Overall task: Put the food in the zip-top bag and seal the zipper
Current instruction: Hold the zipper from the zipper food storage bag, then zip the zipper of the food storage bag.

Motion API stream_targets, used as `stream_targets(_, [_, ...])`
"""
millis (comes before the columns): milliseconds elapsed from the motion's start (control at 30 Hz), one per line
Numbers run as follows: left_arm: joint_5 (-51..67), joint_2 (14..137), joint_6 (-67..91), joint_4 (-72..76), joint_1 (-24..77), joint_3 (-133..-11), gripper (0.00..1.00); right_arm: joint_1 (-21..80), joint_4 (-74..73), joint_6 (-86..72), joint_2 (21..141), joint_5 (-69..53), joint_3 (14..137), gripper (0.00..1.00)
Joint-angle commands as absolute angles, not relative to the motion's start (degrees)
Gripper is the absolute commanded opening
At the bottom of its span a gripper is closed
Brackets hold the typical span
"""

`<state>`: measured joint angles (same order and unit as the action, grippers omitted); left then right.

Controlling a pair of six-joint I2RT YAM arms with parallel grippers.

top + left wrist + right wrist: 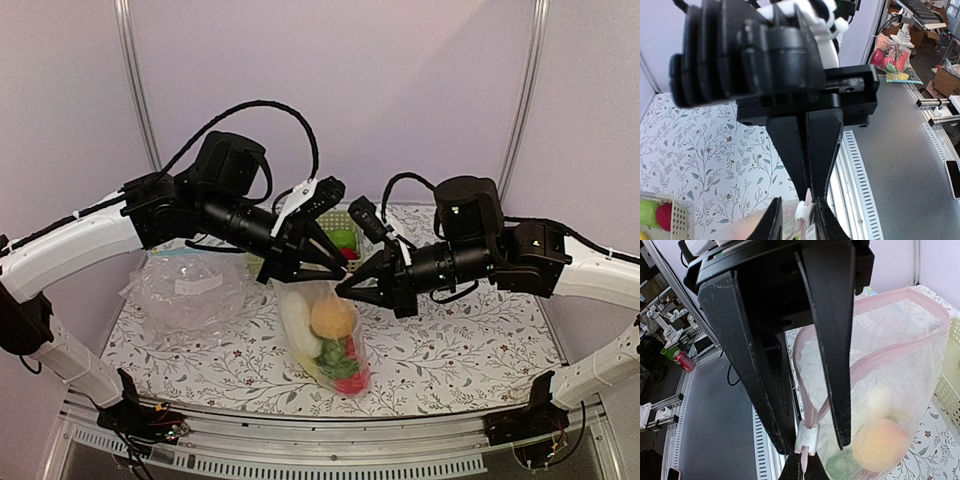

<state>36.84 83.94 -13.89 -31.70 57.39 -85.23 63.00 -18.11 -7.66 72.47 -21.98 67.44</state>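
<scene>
The zip-top bag point(325, 340) hangs between my two grippers, with its pink mouth gaping in the right wrist view point(875, 335). Inside it lies food: an orange peach point(333, 318), a white oblong piece point(297, 328), and green and red pieces point(340, 365). My right gripper point(805, 472) is shut on the end tab of the zipper point(812, 415), just past the white slider point(806, 437). My left gripper point(800, 220) straddles that slider point(803, 210). Its jaws are narrow, and a gap still shows on one side. From above, the two grippers meet at the bag's mouth, the left point(335, 262) over the right point(342, 290).
A cream basket point(362, 222) with green and red fruit stands behind the grippers, near the back of the flowered tablecloth. A second clear bag with a blue strip point(190, 290) lies at the left. The metal table edge point(865, 180) runs along the front, well below the grippers.
</scene>
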Motion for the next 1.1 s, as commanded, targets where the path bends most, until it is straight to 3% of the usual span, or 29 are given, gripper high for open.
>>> stream_targets(0, [37.0, 84.58, -14.12, -34.1, 58.04, -86.55, 0.21, 63.3, -17.29, -7.4, 70.86, -19.92, 67.08, 0.0])
stream_targets(633, [38.18, 84.68, -14.44, -36.6, 57.84, -88.48, 0.0, 63.26, -16.44, -8.6, 68.83, -13.33, 65.5, 0.0])
stream_targets(1067, [35.43, 84.6, -15.21, -38.86, 57.7, -89.28, 0.0, 63.32, -16.35, -9.48, 67.17, -5.96, 64.06, 0.0])
